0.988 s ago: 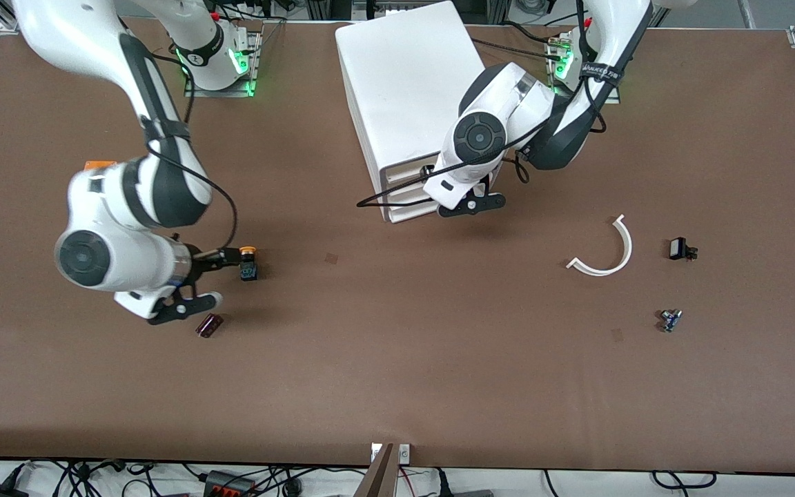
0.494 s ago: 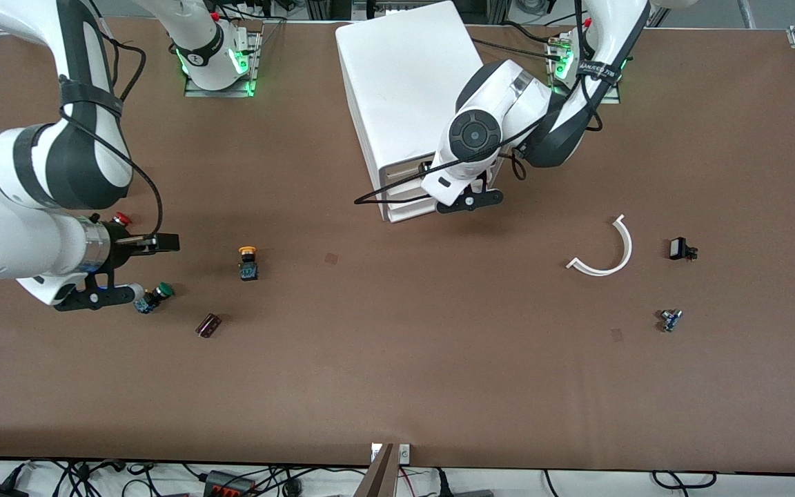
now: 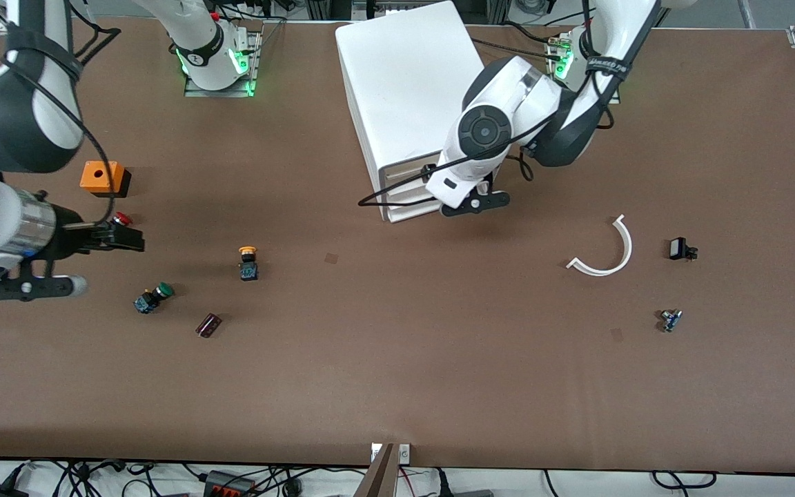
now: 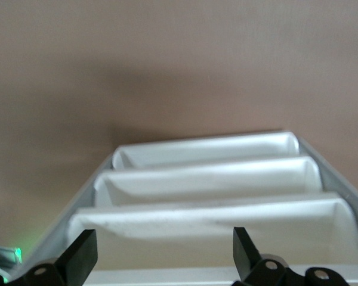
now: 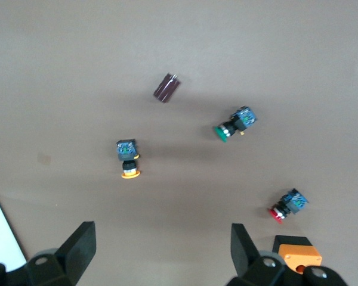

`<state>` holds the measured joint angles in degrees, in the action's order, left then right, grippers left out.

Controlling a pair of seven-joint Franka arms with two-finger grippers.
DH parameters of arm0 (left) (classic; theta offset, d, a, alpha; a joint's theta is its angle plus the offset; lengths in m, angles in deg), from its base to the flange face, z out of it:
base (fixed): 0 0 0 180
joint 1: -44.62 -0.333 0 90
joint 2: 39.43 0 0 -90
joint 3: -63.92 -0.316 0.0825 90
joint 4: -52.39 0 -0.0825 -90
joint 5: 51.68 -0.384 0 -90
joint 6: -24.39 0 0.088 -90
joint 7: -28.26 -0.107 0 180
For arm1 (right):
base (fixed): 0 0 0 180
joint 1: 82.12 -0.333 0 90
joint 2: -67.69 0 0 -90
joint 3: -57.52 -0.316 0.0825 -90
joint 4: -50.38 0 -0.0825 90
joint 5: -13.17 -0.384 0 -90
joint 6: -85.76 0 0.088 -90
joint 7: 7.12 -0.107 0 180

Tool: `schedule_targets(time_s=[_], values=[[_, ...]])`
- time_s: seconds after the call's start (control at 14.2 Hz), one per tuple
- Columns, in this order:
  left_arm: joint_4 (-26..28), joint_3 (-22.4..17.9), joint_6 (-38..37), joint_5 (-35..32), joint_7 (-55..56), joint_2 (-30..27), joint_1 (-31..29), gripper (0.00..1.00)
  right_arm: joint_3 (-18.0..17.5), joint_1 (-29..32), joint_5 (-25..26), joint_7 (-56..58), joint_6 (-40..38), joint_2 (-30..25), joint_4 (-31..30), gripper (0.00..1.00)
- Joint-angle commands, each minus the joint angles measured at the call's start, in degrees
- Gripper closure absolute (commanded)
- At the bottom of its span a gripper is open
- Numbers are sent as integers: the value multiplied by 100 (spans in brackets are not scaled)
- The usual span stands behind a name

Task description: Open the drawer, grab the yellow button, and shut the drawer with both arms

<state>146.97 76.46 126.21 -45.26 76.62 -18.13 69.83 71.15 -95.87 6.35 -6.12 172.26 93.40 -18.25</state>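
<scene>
The white cabinet [image 3: 404,83] stands at the table's middle, near the arms' bases. Its uppermost drawer [image 3: 401,171] looks flush with the lower drawers. My left gripper [image 3: 465,195] hangs open and empty over the drawer fronts, its tips hidden under the hand. In the left wrist view my left gripper [image 4: 161,262] is over the stacked drawer fronts [image 4: 209,229]. The yellow-capped button [image 3: 248,263] stands on the table and shows in the right wrist view [image 5: 128,159]. My right gripper [image 3: 125,239] is open and empty above the red-capped switch [image 3: 120,219], apart from the button; its wrist view [image 5: 161,250] shows bare table between the fingers.
A green-capped switch [image 3: 152,297], a dark red cylinder [image 3: 208,324] and an orange block [image 3: 101,177] lie toward the right arm's end. A white curved strip [image 3: 608,254], a black part [image 3: 680,248] and a small blue part [image 3: 670,319] lie toward the left arm's end.
My right gripper has drawn back from the yellow button toward the right arm's end of the table; the button stays in place. My left gripper has shifted only slightly at the cabinet front.
</scene>
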Motion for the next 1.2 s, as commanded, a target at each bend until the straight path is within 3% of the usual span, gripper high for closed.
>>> schedule_targets(time_s=[0.0,0.14,0.28,0.56,0.71,0.92,1.13], values=[[-510,46,-434,-526,-291,-108,-288,0,112,65,-48,-118,-125,-14,148,0],[-861,46,-663,-930,-747,-100,-507,0,218,65,-48,-109,-81,-214,122,0],[-1143,46,-812,-1073,-1370,-108,-858,0,61,414,-127,-180,-55,-426,-105,0],[-1968,46,-1593,-1073,-2619,-108,-1422,0,-878,1477,-13,-66,174,-804,-379,0],[-2233,46,-1928,-994,-3190,-117,-1650,0,-1362,1787,398,-65,183,-884,-388,0],[-2095,-41,-1851,-810,-4007,-485,-2028,0,-1540,1770,778,-83,165,-972,-397,0],[-1000,-200,-1090,-766,-5045,-1231,-2633,0,-1531,1779,787,-118,156,-1033,-536,0]])
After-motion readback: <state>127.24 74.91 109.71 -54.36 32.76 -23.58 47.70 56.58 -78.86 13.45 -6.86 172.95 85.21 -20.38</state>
